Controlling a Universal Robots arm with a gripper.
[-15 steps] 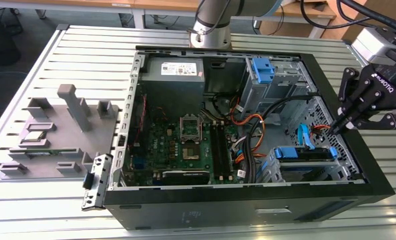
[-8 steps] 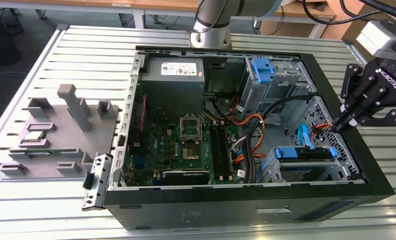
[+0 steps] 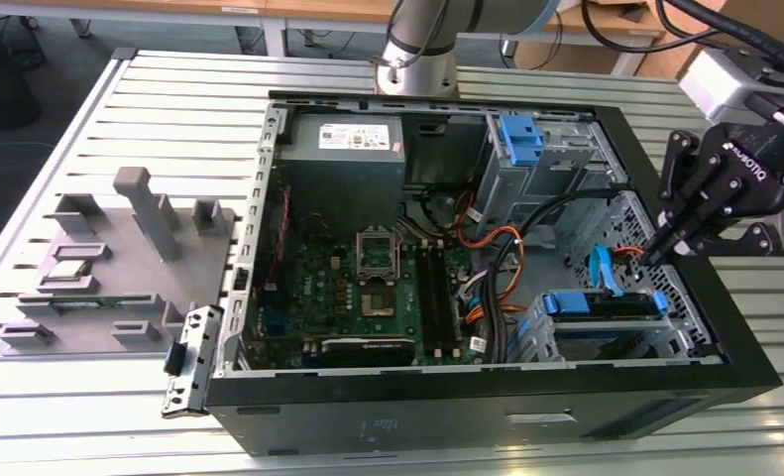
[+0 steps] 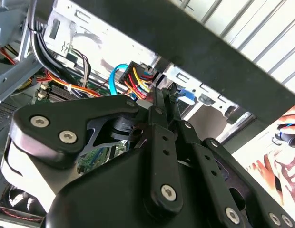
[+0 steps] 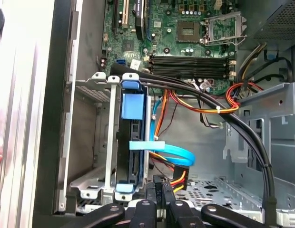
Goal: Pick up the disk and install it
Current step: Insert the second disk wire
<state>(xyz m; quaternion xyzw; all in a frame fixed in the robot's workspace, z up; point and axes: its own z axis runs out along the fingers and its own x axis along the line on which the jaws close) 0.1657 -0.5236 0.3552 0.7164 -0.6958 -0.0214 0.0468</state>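
The gripper (image 3: 659, 250) hangs with its fingers nearly closed, most likely holding something thin, just above the open computer case's (image 3: 748, 342) wall on the exterior view's right. Just below and beyond it, the disk (image 3: 610, 304) sits upright in its blue bracket, slotted into the metal drive cage (image 5: 97, 137). Farther in lies the green motherboard (image 3: 365, 283).

Black computer case (image 3: 498, 412) on a pale grey slatted table (image 3: 167, 89). Green circuit board (image 3: 365, 278) inside, with orange, red and yellow wires (image 5: 204, 107) and a light blue flat cable (image 5: 178, 154). Blue bracket around the dark disk (image 5: 133, 142). Black gripper (image 3: 667, 248). Grey tray (image 3: 114, 268).
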